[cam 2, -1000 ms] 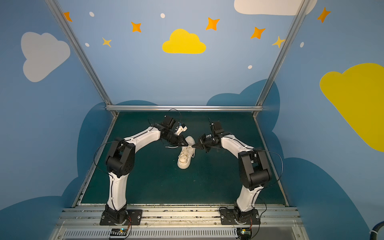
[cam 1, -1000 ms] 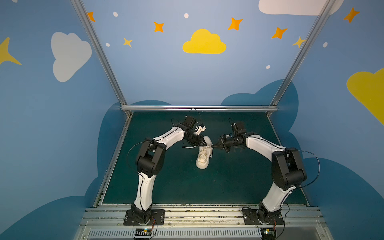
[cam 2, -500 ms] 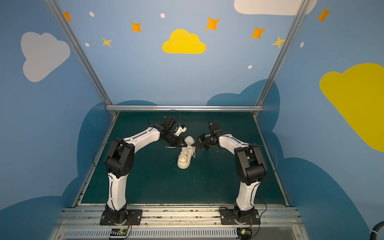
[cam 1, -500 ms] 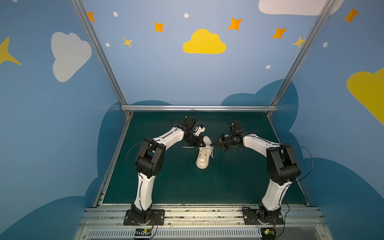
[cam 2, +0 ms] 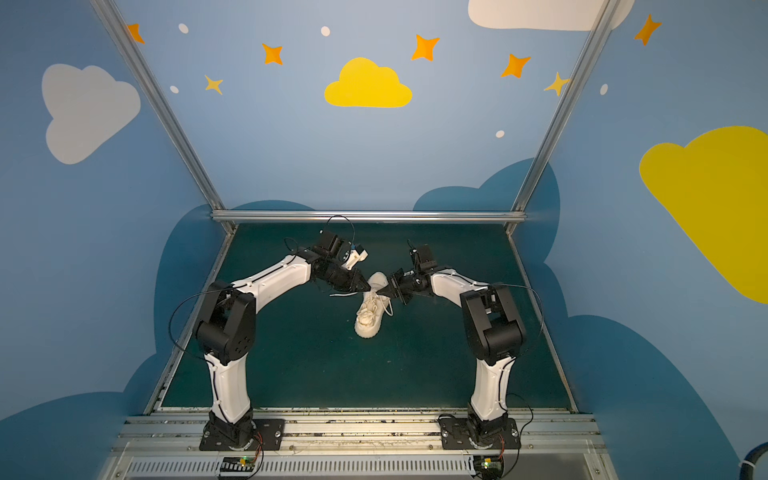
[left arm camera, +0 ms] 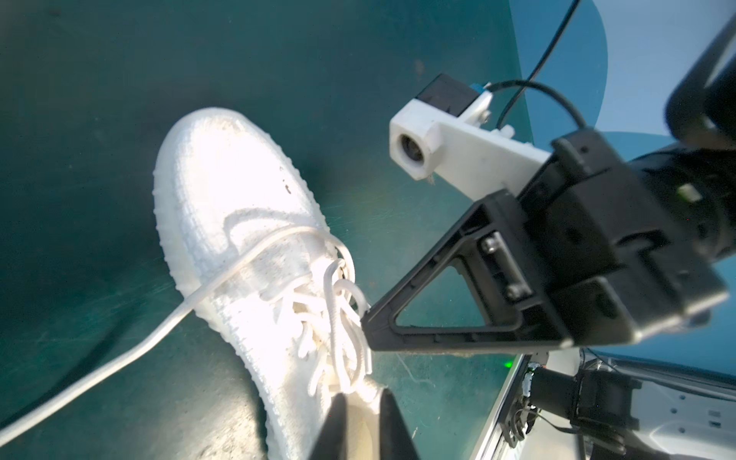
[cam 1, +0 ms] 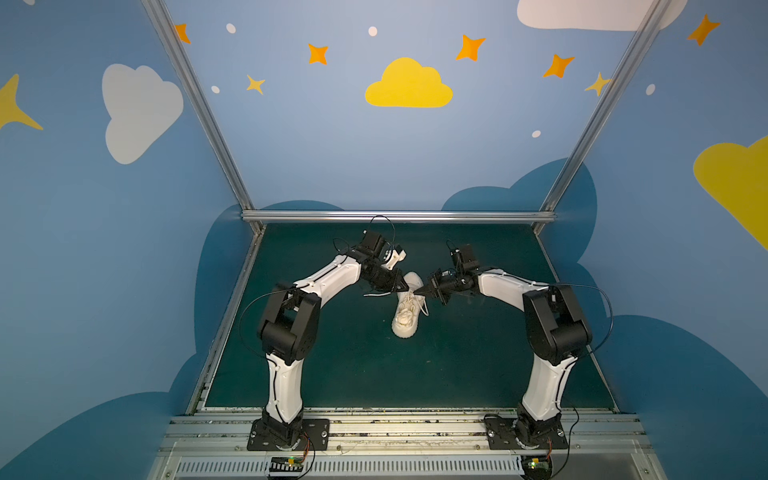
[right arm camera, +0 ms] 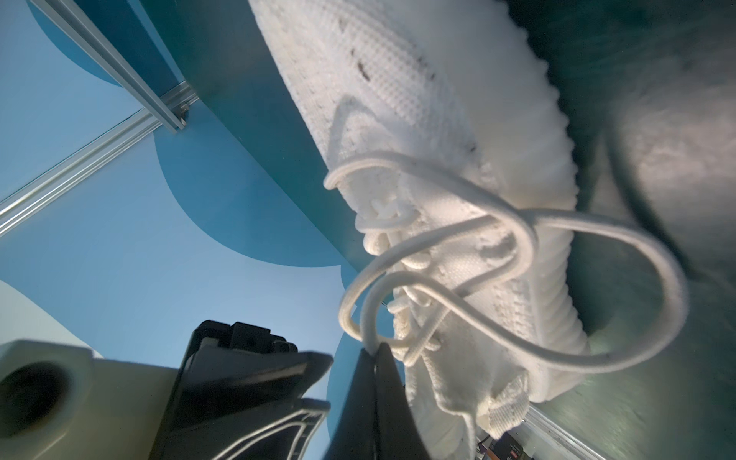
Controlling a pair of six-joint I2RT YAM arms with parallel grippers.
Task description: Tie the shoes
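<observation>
Your right jaws are pressed together on the lace (right arm camera: 677, 290). In the right wrist view their fingertips (right arm camera: 388, 370) pinch a strand that rises from the top eyelets of the sneaker (right arm camera: 398, 99). From that pinch a wide loop swings out past the sole and back.

Your left jaws stand slightly apart. The left wrist view shows a narrow gap between the two fingertips (left arm camera: 392, 434), and they hold nothing that you can see. Those tips hover just above the heel end of the lacing. They are close to the right fingertip (left arm camera: 380, 324), which touches the laces from the opposite side.

In both top views the sneaker (cam 1: 404, 320) (cam 2: 368, 320) sits upright on its sole around the middle of the tabletop (cam 1: 332, 365). Its toe points toward the far edge and its heel toward the near edge. Both pairs of jaws meet over its laced part, the left jaws coming from the left edge's side and the right jaws from the right edge's side, with their tips near each other but apart. A loose lace end (cam 1: 376, 294) (left arm camera: 119, 355) trails off the sneaker toward the left edge, beneath your left jaws.
</observation>
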